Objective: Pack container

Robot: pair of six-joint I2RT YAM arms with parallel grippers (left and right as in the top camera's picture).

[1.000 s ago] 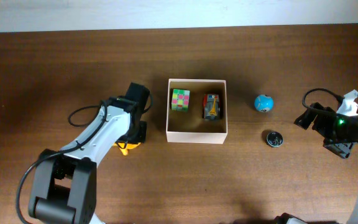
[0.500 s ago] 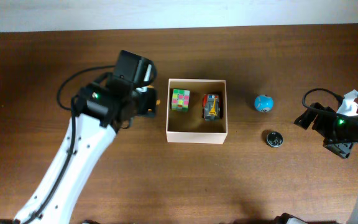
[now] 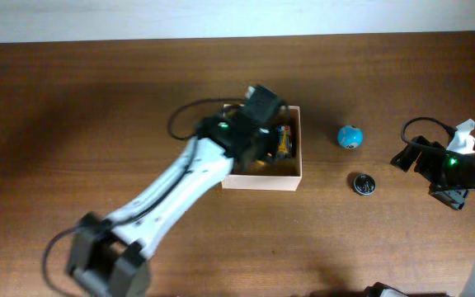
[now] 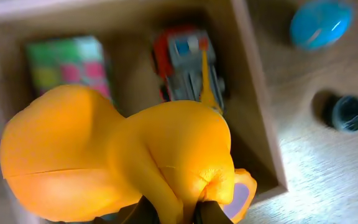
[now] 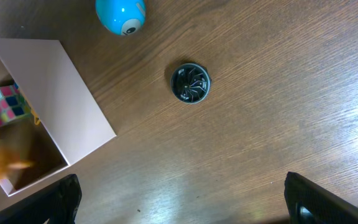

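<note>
The container (image 3: 298,161) is a white-walled box with a tan inside, at the table's middle. My left gripper (image 3: 252,139) hangs over it, shut on an orange rubber toy (image 4: 123,155) that fills the left wrist view, pinched between the fingers (image 4: 173,213). Below the toy, inside the container (image 4: 260,118), lie a green-and-pink puzzle cube (image 4: 70,62) and a small toy car (image 4: 188,62). My right gripper (image 3: 411,157) is open and empty at the far right, its fingers spread (image 5: 179,208) over bare wood.
A blue ball (image 3: 350,137) and a black round disc (image 3: 364,183) lie on the table right of the container. Both show in the right wrist view, ball (image 5: 120,14) and disc (image 5: 191,82), with the container's wall (image 5: 61,99) at left.
My left arm has lifted the orange toy from the table left of the container and swung right, over the container. The right arm has not moved.
</note>
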